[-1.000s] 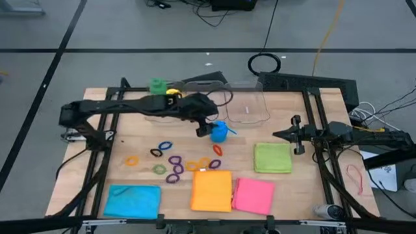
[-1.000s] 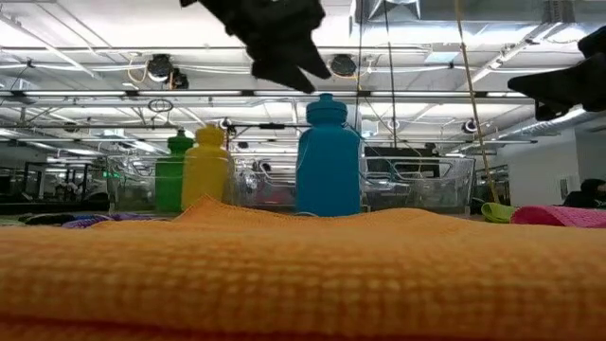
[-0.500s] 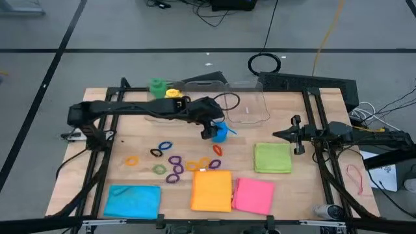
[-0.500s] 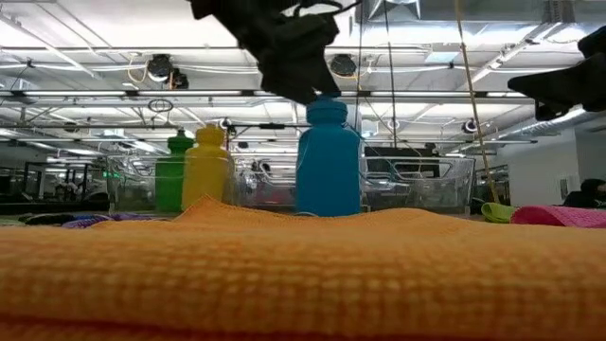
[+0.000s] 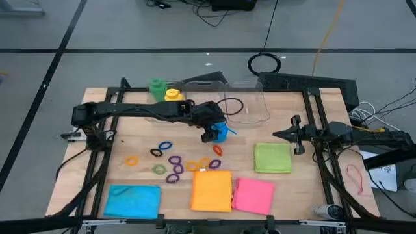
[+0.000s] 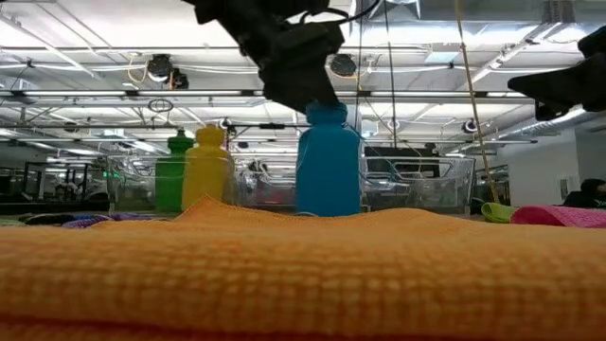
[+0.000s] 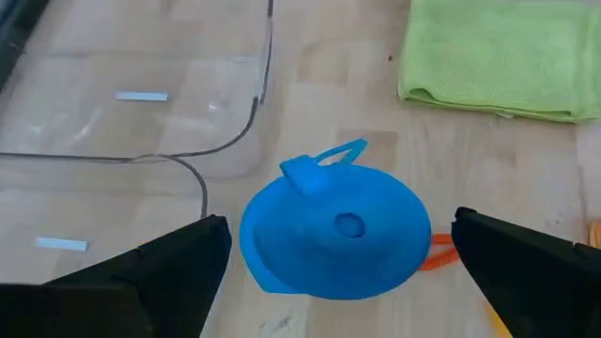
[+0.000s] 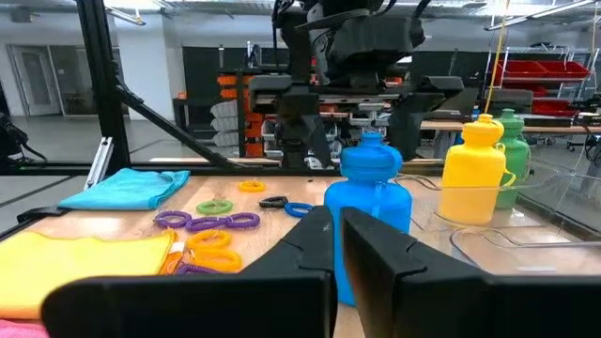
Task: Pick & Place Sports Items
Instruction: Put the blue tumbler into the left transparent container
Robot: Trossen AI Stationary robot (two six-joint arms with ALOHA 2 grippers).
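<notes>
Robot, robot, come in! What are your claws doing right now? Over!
Left gripper open, straddling blue bottle top. Right gripper shut, parked beside green cloth. Nothing blocking.

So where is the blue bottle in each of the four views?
High view: blue bottle mid-table, under the left gripper.
Low view: centre, standing upright, the left gripper at its cap.
Left wrist view: seen from above, between that gripper's open fingers.
Right wrist view: centre, behind the right gripper's shut fingers.
Shared landmark: the yellow bottle, absent from the left wrist view.
</notes>
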